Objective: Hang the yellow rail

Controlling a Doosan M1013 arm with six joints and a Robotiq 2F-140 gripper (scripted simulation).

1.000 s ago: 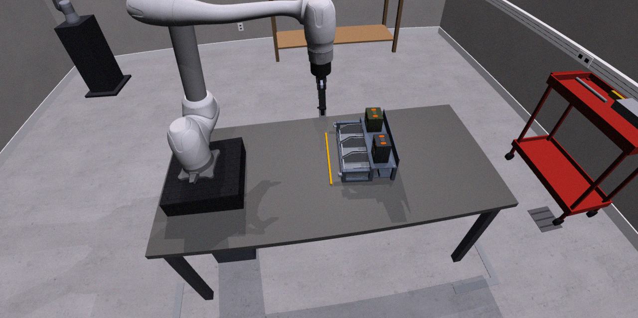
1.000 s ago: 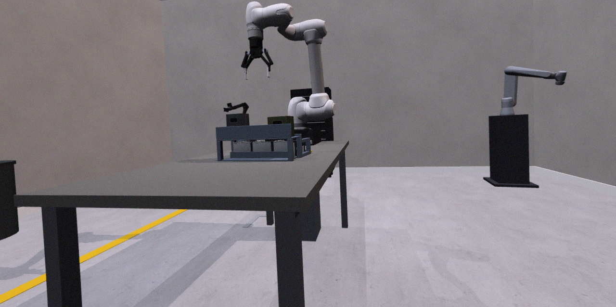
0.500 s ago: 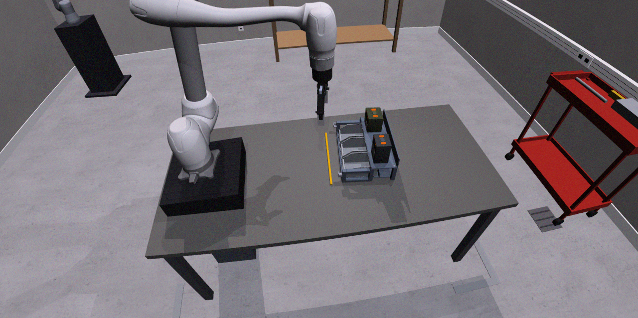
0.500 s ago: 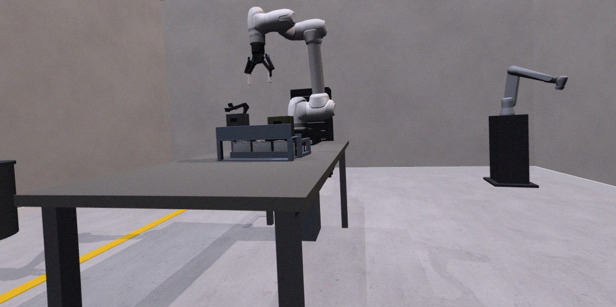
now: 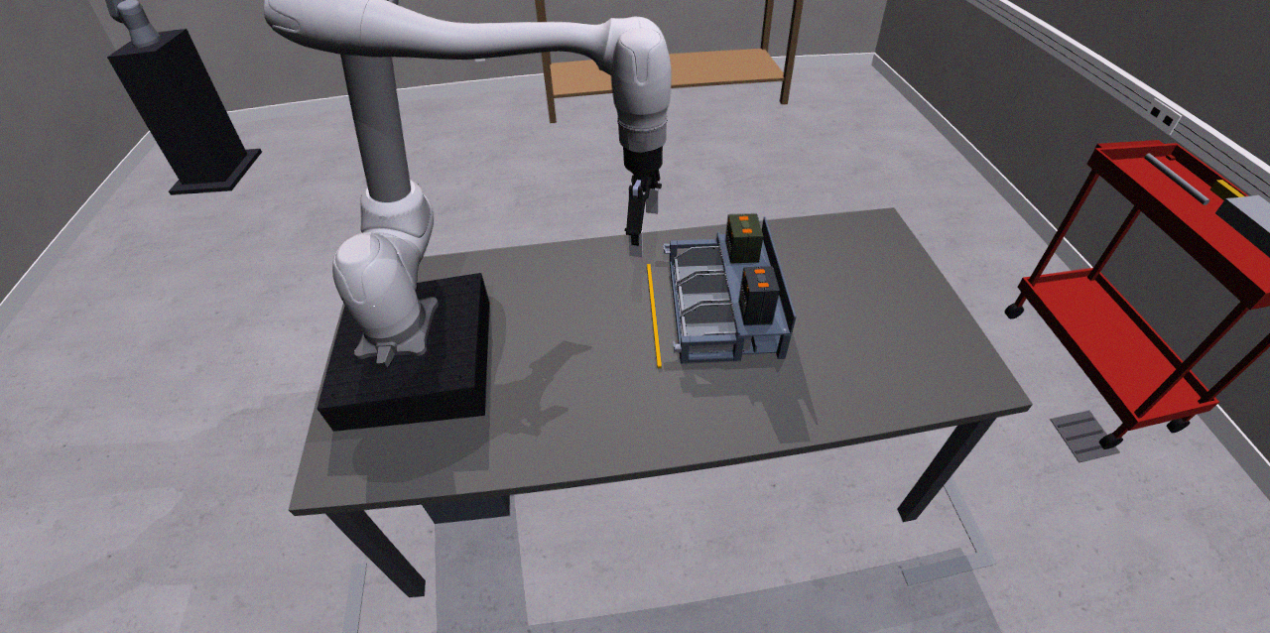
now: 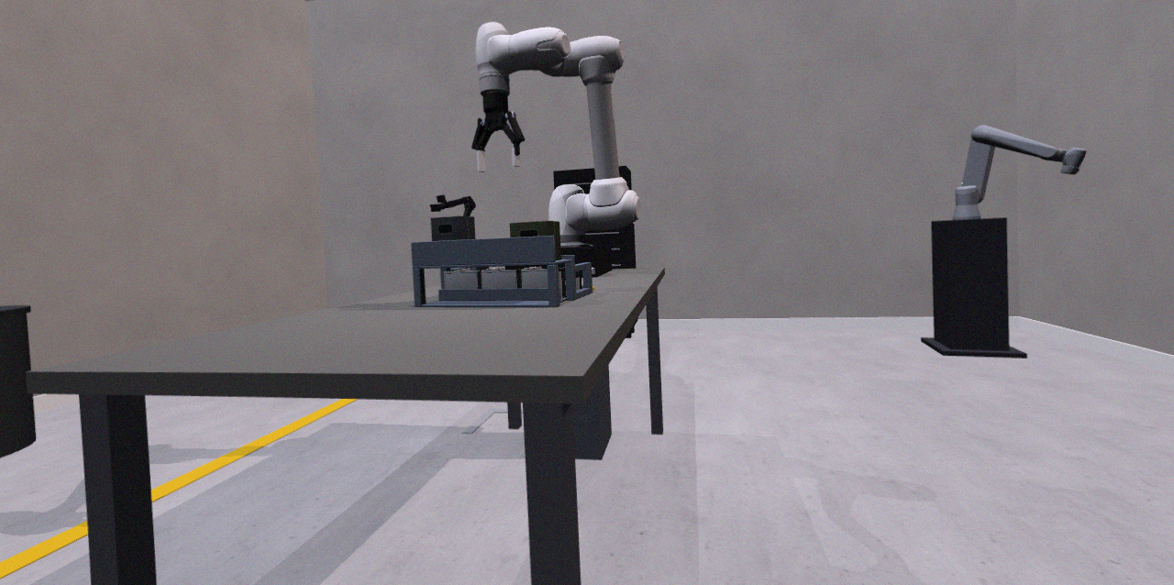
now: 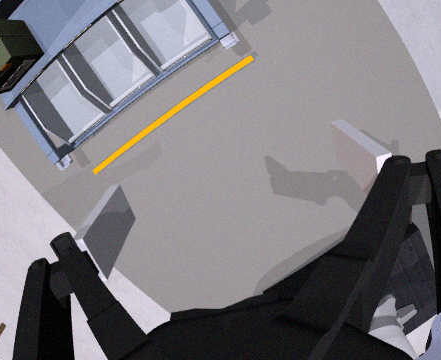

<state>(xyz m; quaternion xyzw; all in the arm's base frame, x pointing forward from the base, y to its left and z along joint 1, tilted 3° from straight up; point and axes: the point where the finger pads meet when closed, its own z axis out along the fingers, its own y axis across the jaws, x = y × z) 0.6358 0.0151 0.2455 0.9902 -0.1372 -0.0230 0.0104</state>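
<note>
My top view looks steeply down on the bench (image 5: 550,416); my exterior view sits low at its far end; the wrist view stares down past the fingers at it.

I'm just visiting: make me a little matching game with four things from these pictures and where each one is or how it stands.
Things:
1. yellow rail
2. pincer
3. olive box
4. red cart

Places or states:
A. standing on the floor, away from the table
B. lying flat on the table beside the bin rack
C. wide open, holding nothing, up in the air
D. sitting in the rack's back row

Pairs: 1-B, 2-C, 3-D, 4-A
</note>
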